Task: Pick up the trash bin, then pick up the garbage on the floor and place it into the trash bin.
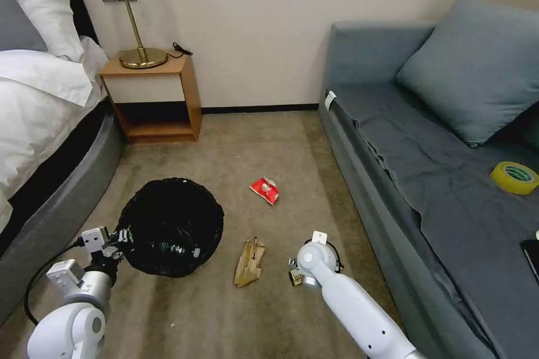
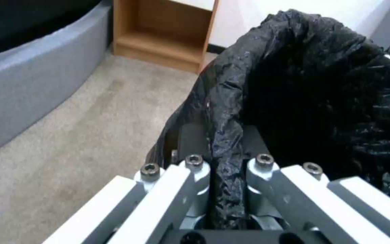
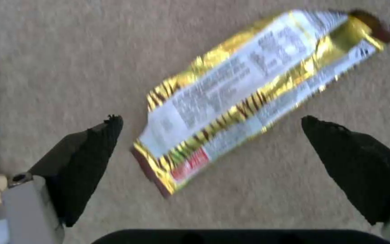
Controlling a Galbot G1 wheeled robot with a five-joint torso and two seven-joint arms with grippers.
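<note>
My right gripper [image 3: 208, 135] hangs over the carpet with its fingers [image 3: 86, 159] spread wide and nothing between them. The wrapper [image 3: 249, 88] lies flat on the floor directly under it — one end sits in the gap between the two fingers, and the rest runs off past them. That is the relation I care about: its long axis lies on a slant to the line joining the fingers, neither square to it nor along it. I judge that a closing pinch would catch the wrapper obliquely near its end unless I turn the wrist first.

The printing on the wrapper is a white panel of small text with a red patch near the closer end; I cannot read any of it, nor a brand.

My left gripper [image 2: 224, 189] is clenched on the folded-over black bag at the rim of the bin [image 1: 171, 224], which it holds out to the left of the wrapper. In the head view the right gripper [image 1: 296, 276] is low to the floor, so the right arm is plainly the nearer one.

Between bin and wrapper lies the paper bag [image 1: 250, 262]. The red packet [image 1: 265, 189] lies beyond the wrapper, towards the wall — no writing legible on either.
</note>
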